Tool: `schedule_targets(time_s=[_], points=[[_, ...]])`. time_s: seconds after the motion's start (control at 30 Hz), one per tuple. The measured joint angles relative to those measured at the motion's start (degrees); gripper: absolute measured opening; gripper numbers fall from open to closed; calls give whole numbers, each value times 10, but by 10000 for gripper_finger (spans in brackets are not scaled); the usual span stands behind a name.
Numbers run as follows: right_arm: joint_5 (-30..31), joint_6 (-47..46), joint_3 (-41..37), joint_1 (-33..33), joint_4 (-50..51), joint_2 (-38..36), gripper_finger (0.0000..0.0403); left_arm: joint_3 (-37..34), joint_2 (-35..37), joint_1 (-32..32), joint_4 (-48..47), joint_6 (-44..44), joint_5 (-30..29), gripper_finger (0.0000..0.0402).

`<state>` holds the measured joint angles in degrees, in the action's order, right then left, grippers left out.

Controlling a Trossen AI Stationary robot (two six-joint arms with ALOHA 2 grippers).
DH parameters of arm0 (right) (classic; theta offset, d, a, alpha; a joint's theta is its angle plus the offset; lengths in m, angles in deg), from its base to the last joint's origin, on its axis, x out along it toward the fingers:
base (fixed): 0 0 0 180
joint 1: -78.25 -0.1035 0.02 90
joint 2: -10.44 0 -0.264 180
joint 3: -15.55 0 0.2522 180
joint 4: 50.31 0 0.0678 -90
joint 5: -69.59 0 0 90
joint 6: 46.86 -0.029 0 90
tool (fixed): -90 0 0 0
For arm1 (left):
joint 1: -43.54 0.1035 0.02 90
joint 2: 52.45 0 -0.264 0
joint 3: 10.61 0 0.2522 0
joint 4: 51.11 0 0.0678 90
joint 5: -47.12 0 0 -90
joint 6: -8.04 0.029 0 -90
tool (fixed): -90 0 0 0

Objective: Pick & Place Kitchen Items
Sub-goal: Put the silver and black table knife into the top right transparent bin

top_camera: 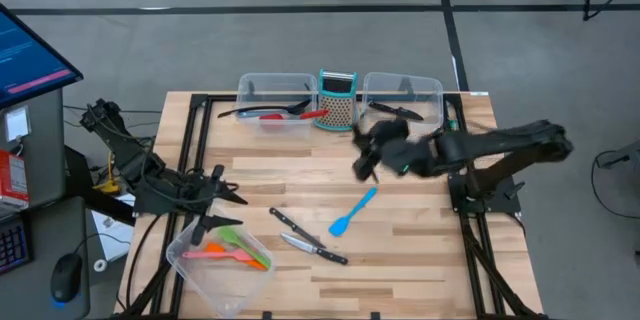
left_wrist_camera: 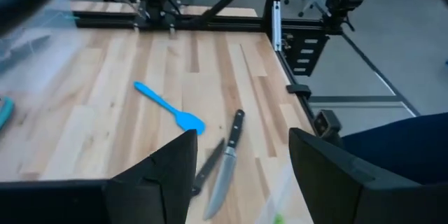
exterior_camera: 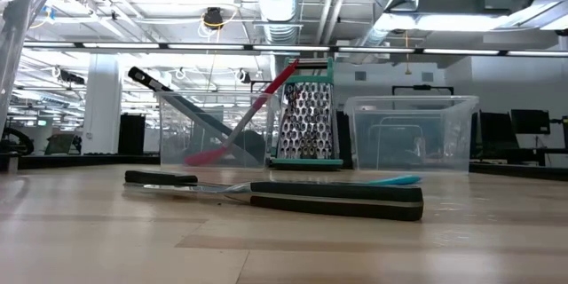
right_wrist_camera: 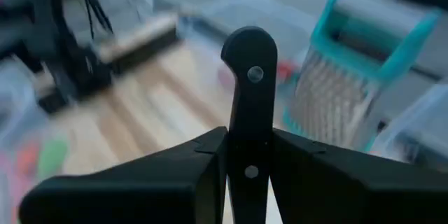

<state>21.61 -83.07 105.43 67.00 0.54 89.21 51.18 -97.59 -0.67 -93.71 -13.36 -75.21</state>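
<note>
While clamped: riveted black knife handle (right_wrist_camera: 248,105)

i'm seeing the teal-framed grater (top_camera: 338,101) standing upright at the far edge of the wooden table (top_camera: 420,260), sitting between two clear tubs, the far left tub (top_camera: 275,102) and the far right tub (top_camera: 403,99). a third clear tub (top_camera: 215,263) is lying near the table's front left corner. off the table to the left, i'm making out a monitor (top_camera: 30,55) glowing blue and a computer mouse (top_camera: 66,278) sitting on a desk.
</note>
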Motion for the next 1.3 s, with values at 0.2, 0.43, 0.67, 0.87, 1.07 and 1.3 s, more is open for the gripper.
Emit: schedule_targets(time_s=[0.2, 0.43, 0.67, 0.87, 1.07, 1.3], points=[[0, 130, 0, 112, -26, -84, 63, 0, 0, 0, 3, 27, -8, 206], [-55, 299, -5, 307, -33, -90, 63, 0, 0, 0, 3, 62, -12, 206], [-188, 377, -37, 462, -40, -33, 63, 0, 0, 0, 4, 66, -12, 206], [-232, 456, -75, 522, -49, 24, 63, 0, 0, 0, 4, 66, -12, 206], [-274, 493, -90, 548, -49, 75, 63, 0, 0, 0, 4, 66, -21, 206], [-312, 503, -91, 568, -41, 127, 63, 0, 0, 0, 4, 66, -44, 206]])
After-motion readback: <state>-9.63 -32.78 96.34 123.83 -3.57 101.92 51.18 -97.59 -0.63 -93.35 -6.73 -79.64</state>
